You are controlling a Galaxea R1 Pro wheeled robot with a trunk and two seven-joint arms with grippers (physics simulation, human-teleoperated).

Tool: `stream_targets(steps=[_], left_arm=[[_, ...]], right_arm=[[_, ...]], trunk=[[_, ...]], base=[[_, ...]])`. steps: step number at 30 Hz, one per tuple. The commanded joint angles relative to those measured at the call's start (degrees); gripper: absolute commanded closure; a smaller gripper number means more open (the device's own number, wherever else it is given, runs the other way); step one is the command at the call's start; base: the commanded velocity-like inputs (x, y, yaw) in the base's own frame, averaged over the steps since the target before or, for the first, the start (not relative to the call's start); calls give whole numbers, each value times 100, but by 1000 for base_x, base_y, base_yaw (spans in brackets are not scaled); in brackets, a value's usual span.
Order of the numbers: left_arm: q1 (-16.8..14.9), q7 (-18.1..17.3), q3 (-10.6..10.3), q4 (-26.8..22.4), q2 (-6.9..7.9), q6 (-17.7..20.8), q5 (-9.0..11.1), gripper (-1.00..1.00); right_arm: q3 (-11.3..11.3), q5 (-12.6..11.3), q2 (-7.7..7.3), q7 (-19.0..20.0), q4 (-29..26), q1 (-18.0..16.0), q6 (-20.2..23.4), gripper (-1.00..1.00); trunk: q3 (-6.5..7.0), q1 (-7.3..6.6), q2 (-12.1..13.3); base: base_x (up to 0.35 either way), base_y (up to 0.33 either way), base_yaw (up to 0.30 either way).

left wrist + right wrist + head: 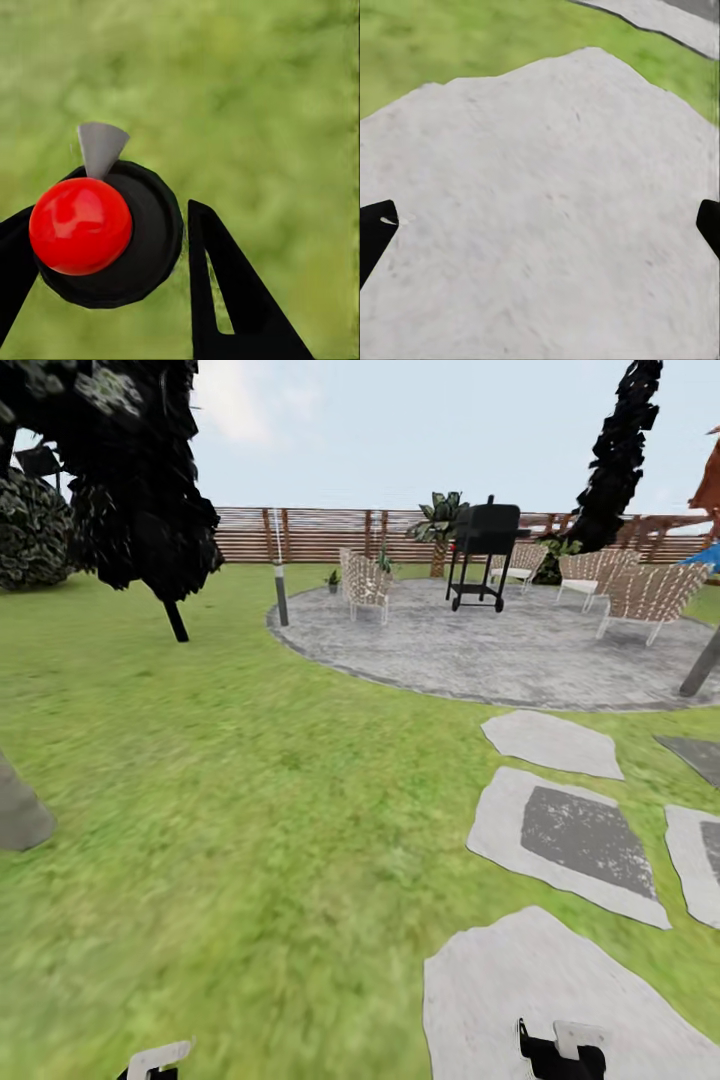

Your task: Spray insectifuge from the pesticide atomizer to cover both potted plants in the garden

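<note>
In the left wrist view I look down on the top of the pesticide atomizer (146, 244): a round black cap with a red ball and a small grey nozzle. My left gripper (112, 266) is shut on it, one black finger on each side, over blurred green lawn. My right gripper (540, 225) is open, its fingertips far apart above a pale grey stone slab (547, 210). Far off, at the round paving's edge, stands a small potted plant (333, 578); a second one (384, 561) peeks from behind a chair. Both wrists show at the head view's bottom edge.
Green lawn (250, 780) stretches ahead to round grey paving (500, 645) with wicker chairs (366, 586), a black grill (482, 555) and a grey post lamp (281, 580). Stone slabs (565, 830) lie to the right. A dark tree (140, 490) stands at the left, and a brown fence (320, 535) runs along the back.
</note>
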Motion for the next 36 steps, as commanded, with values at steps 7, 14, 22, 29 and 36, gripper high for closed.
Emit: stream_targets(steps=[7,14,22,29,36], left_arm=[[-3,38,14,7,1,-22,-61,100],[-3,32,8,7,-6,-22,-61,100],[-3,34,8,7,-8,-22,-61,100],[-3,32,8,7,-8,-22,-61,100],[-3,30,8,7,-8,-22,-61,100]], right_arm=[[-26,60,-1,-36,12,-10,-18,-100],[-26,60,0,-39,18,-10,-18,-100],[-26,60,2,-35,15,-8,-18,-100],[-26,60,3,-39,14,-10,-18,-100],[-27,60,8,-40,12,-9,-18,-100]], trunk=[[28,2,-2],[60,2,-2],[96,2,-2],[122,2,-2],[122,2,-2]], base=[[307,-88,-289],[297,-127,-289],[260,-181,-289],[238,-198,-290],[258,-188,-299]])
